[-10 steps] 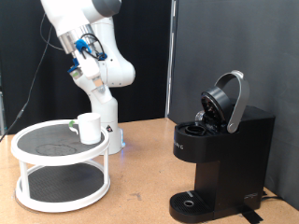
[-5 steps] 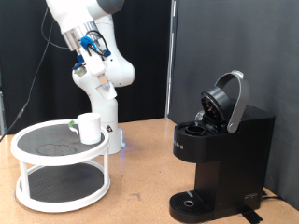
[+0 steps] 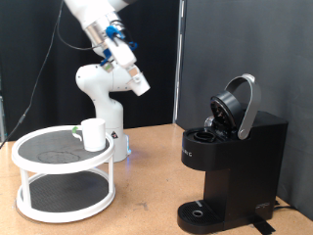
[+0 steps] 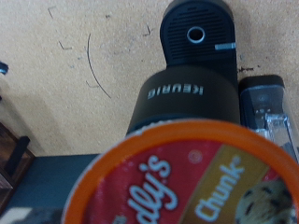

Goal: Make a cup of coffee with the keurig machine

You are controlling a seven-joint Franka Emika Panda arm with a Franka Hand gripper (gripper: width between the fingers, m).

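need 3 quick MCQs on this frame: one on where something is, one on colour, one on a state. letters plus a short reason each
1. Where does the mug stand?
A. on the top tier of the white round rack
B. on the coffee machine's drip base
C. on the table beside the rack

2. What colour is the rim of the pod that fills the wrist view?
A. blue
B. orange
C. green

3. How is the lid of the coffee machine?
A. shut flat
B. taken off
C. raised open

Key:
1 A, the white mug sits on the rack's upper shelf at the exterior view's left.
2 B, an orange ring runs round the pod's printed top.
3 C, the rounded lid is tipped up and back above the brew head.

The tool hangs high, between rack and machine.
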